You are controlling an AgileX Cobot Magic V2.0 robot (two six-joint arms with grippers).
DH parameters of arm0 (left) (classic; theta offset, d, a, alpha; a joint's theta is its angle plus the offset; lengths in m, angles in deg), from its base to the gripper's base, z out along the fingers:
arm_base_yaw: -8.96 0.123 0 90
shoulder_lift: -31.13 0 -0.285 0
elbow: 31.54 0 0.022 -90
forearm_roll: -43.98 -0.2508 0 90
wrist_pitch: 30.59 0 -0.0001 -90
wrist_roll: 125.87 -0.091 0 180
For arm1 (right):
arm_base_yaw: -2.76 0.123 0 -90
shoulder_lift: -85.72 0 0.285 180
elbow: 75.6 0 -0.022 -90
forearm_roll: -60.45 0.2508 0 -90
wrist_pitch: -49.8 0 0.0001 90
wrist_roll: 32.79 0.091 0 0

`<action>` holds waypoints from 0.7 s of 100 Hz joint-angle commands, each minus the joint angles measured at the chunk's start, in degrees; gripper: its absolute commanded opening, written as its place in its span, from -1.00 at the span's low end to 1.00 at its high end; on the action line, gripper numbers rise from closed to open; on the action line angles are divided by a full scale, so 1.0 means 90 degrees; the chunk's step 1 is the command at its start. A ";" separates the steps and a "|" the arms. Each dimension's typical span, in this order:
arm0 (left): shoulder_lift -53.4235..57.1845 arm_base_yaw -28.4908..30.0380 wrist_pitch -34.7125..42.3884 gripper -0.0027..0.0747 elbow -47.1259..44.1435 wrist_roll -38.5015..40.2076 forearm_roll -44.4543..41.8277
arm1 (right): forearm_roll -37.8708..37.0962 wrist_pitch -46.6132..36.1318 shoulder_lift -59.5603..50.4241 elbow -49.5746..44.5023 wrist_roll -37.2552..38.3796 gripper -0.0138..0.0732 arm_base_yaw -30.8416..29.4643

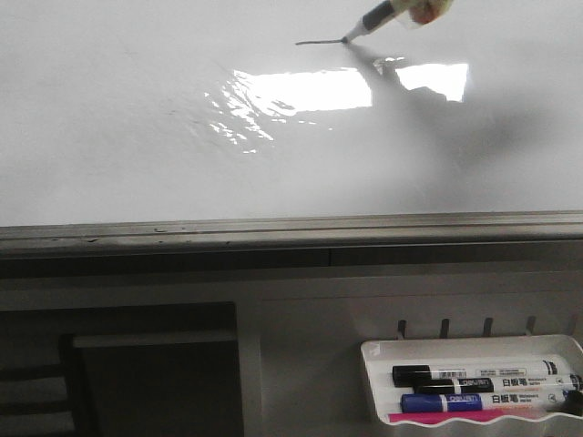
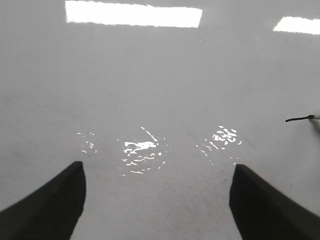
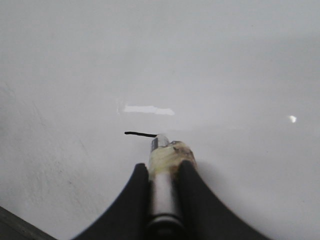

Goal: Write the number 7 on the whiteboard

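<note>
**Obs. A:** Far right of the large glossy white whiteboard (image 1: 137,118), a short thin dark horizontal stroke (image 1: 319,42) sits on the surface. Reads as the top bar of the number 7. Nothing else drawn.

**Obs. B:** Agreed. Bar done or nearly so; long slanted downstroke still to come. I'd call the task well under half finished.

**Obs. A:** Tool: a grey-barrelled marker with a pale taped collar (image 1: 378,18), tip at the right end of the stroke. Right gripper (image 3: 164,170) has its two dark fingers (image 3: 131,200) pinching the barrel, one either side.

**Obs. B:** Marker's long axis runs diagonally in the front view, tip pointing down-left toward the board, body rising to the far right, out of frame. The stroke's own long axis lies left–right, roughly parallel to the grey metal edge rail (image 1: 273,229) at the near side.

**Obs. A:** Left gripper (image 2: 157,200): fingers spread wide, nothing between them, only bare board beneath. The stroke and marker tip show at the edge of its view.

**Obs. B:** Near right, below the rail: a small white plastic tray (image 1: 375,382) holding spare markers, black (image 1: 437,379), blue (image 1: 442,401) and a pink one (image 1: 455,416). Untouched, well apart from the writing.
</note>
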State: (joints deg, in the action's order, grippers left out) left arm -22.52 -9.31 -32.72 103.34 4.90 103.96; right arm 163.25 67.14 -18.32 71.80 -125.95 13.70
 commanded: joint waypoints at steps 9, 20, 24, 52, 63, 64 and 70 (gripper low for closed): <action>0.0057 0.0043 0.0237 0.47 0.0193 0.0037 0.0058 | -0.0036 -0.0161 -0.0136 0.0118 -0.0043 -0.83 -0.0042; 0.0057 0.0043 0.0199 0.47 0.0193 0.0037 0.0068 | -0.0036 0.0169 -0.0136 -0.0075 -0.0004 -0.83 -0.0042; 0.0057 0.0043 0.0185 0.47 0.0193 0.0037 0.0068 | -0.0036 0.0281 -0.0136 -0.0201 0.0024 -0.83 -0.0042; 0.0057 0.0043 0.0159 0.47 0.0193 0.0037 0.0185 | -0.0160 0.1688 0.0127 -0.0800 0.0166 -0.83 -0.0042; 0.0057 0.0043 0.0114 0.47 0.0193 0.0037 0.0185 | -0.0804 0.1894 -0.0127 -0.0800 0.0703 -0.83 -0.0042; 0.0057 0.0043 0.0097 0.47 0.0193 0.0037 0.0185 | -0.0941 0.1894 -0.0169 -0.0800 0.0816 -0.83 -0.0042; 0.0057 0.0043 -0.0059 0.47 0.0193 0.0037 0.0185 | -0.1567 0.1894 -0.0331 -0.0800 0.1360 -0.83 -0.0042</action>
State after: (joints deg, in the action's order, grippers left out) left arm -22.52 -9.31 -33.37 103.34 4.90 104.97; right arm 154.15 81.04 -18.01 63.25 -119.24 13.70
